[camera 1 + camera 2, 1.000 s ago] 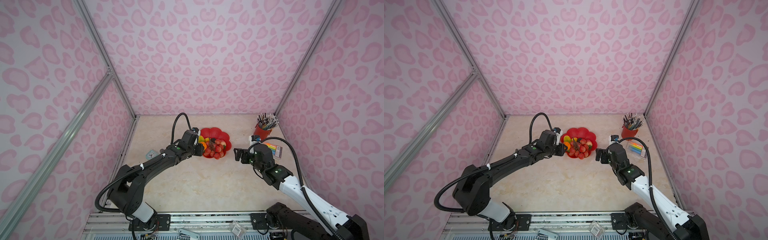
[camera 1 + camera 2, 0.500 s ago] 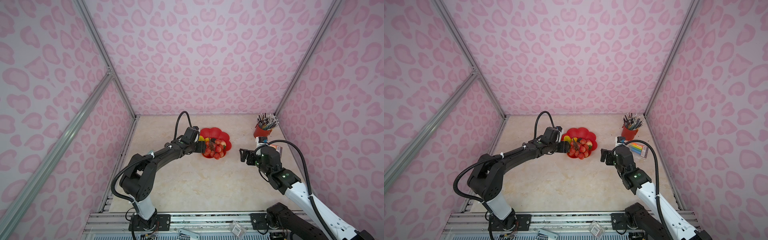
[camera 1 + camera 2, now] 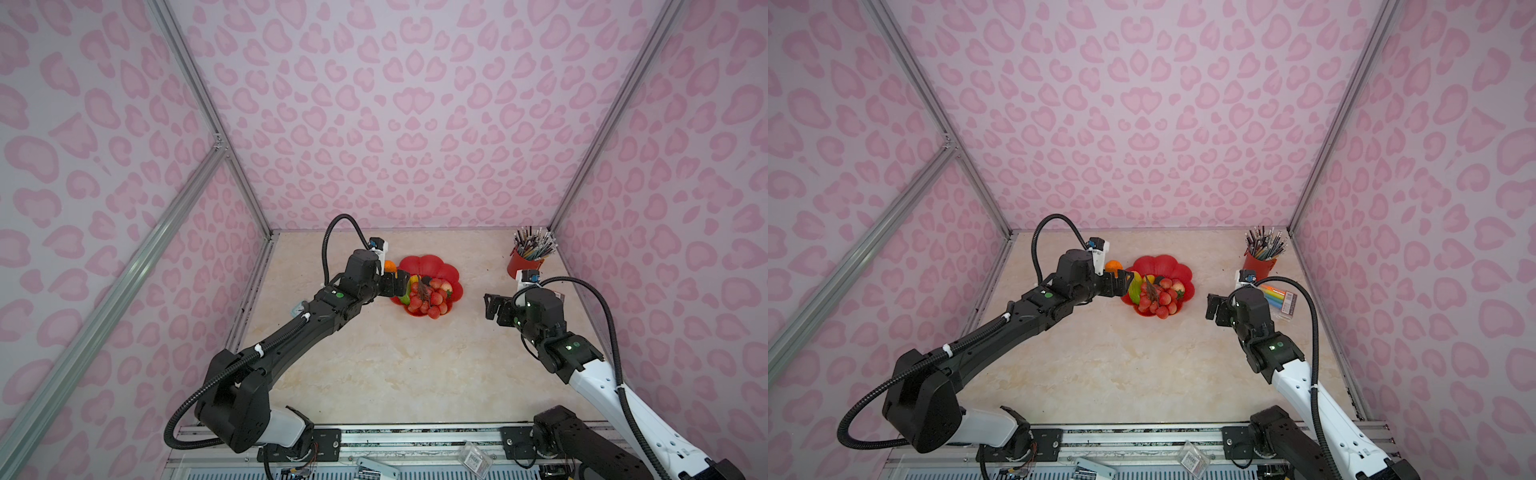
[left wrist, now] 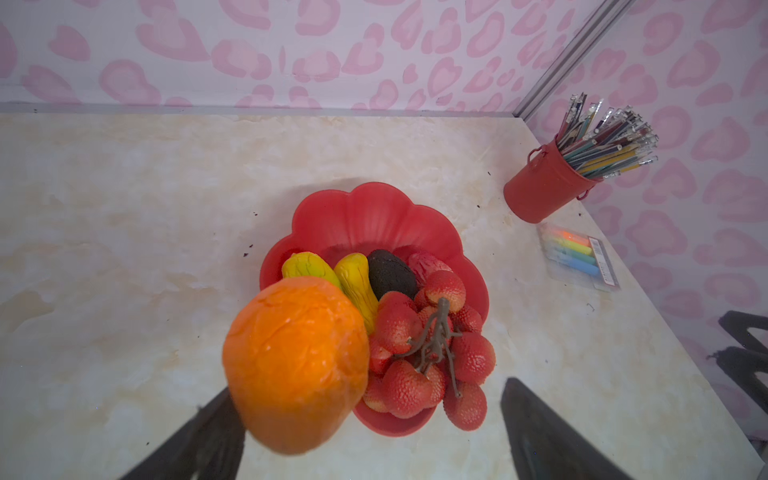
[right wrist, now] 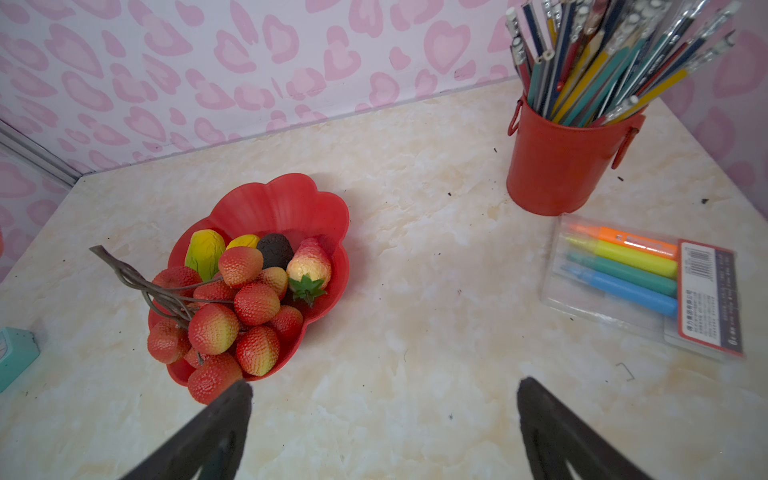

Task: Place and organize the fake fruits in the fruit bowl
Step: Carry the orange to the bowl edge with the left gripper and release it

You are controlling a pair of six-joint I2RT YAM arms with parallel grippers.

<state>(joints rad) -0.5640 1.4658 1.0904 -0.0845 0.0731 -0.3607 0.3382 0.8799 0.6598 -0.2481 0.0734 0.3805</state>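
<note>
Left pincer [image 4: 368,386], right pincer [image 5: 385,382] spread; berry stem [image 4: 438,320] apparently slants upward, off vertical.

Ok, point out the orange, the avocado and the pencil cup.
orange [image 4: 296,365]: left wrist view, middle of its peel.
avocado [image 4: 390,274]: left wrist view, its dark side.
pencil cup [image 5: 557,166]: right wrist view, its red wall.

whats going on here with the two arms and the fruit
The left pincer stands open at the left edge of the red fruit bowl, with the orange ball beside one finger, not clamped and not yet lying in the bowl. The yellow pieces, avocado, strawberry and red berry cluster are in the bowl, the cluster spilling over its rim. The right pincer is open and empty, off to the bowl's right.
</note>
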